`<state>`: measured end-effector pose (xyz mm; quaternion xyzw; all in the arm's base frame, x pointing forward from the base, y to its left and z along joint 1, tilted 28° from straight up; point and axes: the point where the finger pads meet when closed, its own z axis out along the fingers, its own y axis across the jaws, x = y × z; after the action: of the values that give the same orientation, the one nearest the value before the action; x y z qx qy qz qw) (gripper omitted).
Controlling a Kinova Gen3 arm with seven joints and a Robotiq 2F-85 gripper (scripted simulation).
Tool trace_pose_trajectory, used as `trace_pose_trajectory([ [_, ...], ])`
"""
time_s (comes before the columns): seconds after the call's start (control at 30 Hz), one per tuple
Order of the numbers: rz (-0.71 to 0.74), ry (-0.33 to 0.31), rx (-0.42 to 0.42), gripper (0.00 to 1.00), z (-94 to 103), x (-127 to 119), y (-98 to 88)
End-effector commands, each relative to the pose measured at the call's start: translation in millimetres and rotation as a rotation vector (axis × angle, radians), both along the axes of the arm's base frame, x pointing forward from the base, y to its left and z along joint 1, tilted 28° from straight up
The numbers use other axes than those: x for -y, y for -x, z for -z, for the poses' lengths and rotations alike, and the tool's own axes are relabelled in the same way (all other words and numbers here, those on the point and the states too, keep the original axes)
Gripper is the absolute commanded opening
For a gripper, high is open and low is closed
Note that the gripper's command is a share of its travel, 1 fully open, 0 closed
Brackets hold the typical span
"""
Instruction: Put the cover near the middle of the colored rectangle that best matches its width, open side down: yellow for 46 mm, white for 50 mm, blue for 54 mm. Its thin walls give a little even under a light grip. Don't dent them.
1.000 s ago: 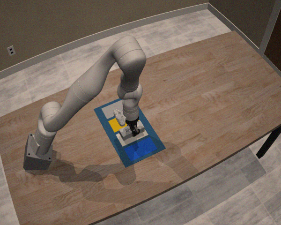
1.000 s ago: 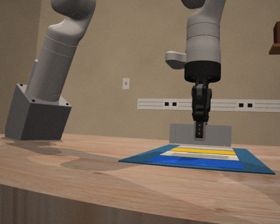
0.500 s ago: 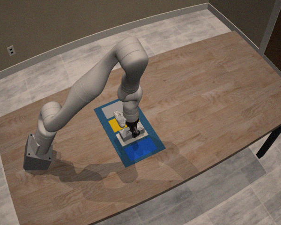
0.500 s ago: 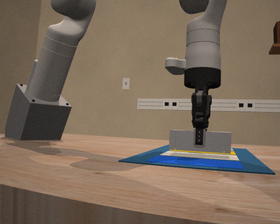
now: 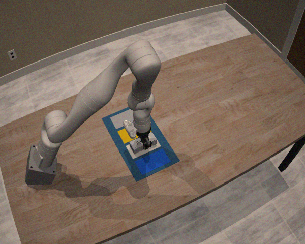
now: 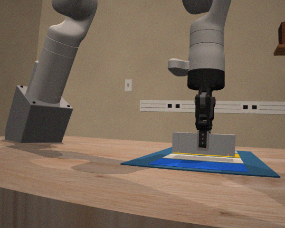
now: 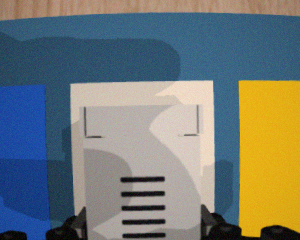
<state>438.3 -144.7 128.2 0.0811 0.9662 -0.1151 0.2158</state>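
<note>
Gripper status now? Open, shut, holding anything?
Black two-finger gripper: shut on the grey thin-walled rectangular cover, held low over the white rectangle.

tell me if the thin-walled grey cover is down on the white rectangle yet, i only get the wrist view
Observer: Not quite, I think. In the exterior view the grey cover hangs in the gripper, and a sliver of the yellow rectangle shows under its lower edge.
Operator: is it level
Observer: Yes. From the side, its lower edge runs parallel to the dark blue mat.
Operator: anything past the yellow one
Observer: The top view shows a fourth rectangle, a grey rectangle, at the end of the mat beyond the yellow.
</note>
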Motion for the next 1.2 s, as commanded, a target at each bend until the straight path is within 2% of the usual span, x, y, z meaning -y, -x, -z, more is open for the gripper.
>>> trace_pose_trajectory([
  [0.0,0.000,0.000,0.001,0.00,-0.6,-0.1,-0.3],
  [1.17,0.000,0.000,0.001,0.00,6.4,2.0,-3.5],
])
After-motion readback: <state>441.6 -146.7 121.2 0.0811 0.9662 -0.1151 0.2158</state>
